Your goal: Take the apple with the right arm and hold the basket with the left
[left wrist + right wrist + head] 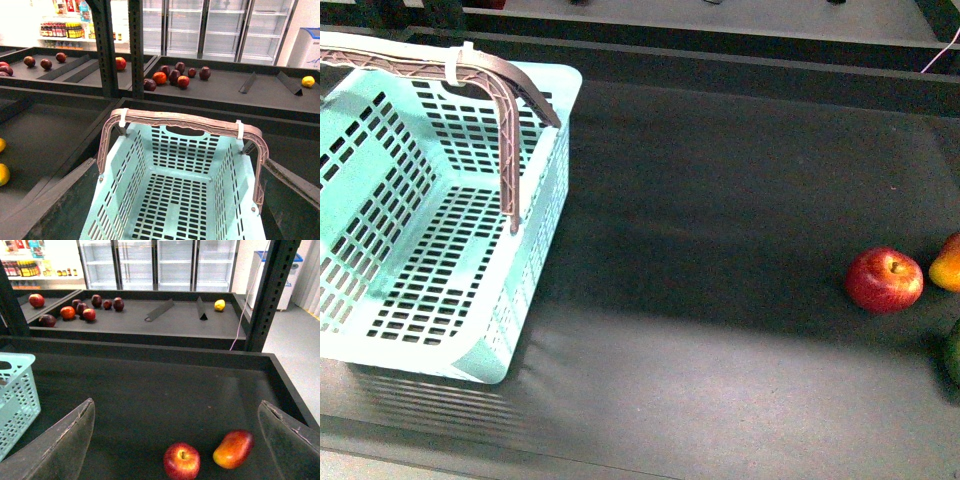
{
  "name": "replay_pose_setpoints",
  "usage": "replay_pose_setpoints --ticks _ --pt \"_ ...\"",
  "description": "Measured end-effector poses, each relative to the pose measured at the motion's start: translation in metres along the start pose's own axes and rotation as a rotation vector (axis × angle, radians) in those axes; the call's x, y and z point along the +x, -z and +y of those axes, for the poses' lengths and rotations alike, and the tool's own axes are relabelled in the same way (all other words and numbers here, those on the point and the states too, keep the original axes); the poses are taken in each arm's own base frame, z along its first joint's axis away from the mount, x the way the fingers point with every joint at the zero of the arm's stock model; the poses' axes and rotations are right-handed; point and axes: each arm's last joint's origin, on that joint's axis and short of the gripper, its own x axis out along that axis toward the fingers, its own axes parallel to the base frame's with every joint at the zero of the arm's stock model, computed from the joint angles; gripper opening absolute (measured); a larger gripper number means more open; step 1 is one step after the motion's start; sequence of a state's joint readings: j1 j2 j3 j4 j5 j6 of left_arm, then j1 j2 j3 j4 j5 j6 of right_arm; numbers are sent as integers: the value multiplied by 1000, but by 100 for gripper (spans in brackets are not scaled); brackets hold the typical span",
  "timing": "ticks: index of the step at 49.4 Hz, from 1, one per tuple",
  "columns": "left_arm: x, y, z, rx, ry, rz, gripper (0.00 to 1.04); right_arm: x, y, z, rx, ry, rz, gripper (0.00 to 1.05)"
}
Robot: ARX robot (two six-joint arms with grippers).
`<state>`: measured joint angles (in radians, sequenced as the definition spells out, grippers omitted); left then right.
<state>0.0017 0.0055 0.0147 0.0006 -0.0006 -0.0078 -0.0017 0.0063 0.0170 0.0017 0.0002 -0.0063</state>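
While both hands stand wide open and empty, the red apple lies on the dark counter straight ahead of the right hand, centred between its fingers, an orange-yellow fruit just beside it. Ahead of the left hand: the turquoise basket, ungripped, well apart from the apple. Right hand judged nearer.

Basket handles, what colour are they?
The handles are brown with a lattice pattern, on a light turquoise basket. Best seen in the left wrist view.
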Motion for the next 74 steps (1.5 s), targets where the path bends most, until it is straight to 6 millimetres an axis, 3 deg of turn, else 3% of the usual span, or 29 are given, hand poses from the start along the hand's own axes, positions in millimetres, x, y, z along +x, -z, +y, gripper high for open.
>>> replay_pose_setpoints --ticks 28,32,44,52,56,66,74 --pt "0 0 0 -6 3 10 98 0 0 0 0 0 0 96" --pt "4 5 -1 -142 16 173 98 0 0 0 0 0 0 96" --pt "22 -17 1 -324 35 137 98 0 0 0 0 0 0 96" --pt "54 -22 2 -564 47 221 98 0 0 0 0 0 0 96" --pt "87 -23 1 -730 67 321 98 0 0 0 0 0 0 96" --pt "157 -21 15 -893 -19 413 98 0 0 0 0 0 -1 96" --pt "196 -8 19 -967 -34 468 98 0 0 0 0 0 0 96"
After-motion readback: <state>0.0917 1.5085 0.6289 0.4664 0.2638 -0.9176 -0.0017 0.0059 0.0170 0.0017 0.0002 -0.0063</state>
